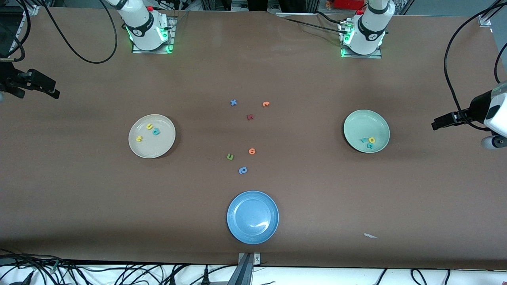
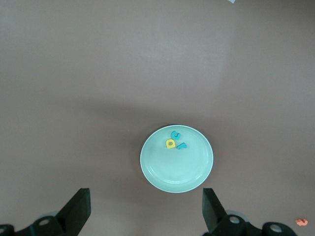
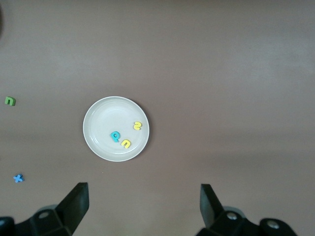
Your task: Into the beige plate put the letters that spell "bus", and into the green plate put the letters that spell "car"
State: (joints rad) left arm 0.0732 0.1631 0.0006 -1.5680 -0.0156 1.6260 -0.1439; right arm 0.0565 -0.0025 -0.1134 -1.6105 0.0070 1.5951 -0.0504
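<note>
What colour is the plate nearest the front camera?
Blue: the blue plate shows best in the front view, with nothing on it.

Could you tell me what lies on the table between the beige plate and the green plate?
Front view: six loose letters lie between the beige plate and the green plate.

Even, bright overhead light, soft shadows beside the plates, a glare streak on the blue plate point(image 1: 259, 225)

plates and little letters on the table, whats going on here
Nothing is being handled. The beige plate holds a teal b, yellow u and yellow s. The green plate holds a yellow a and two teal letters. The left gripper and right gripper hang open and empty above those plates. Six spare letters and a blue plate remain mid-table.
</note>
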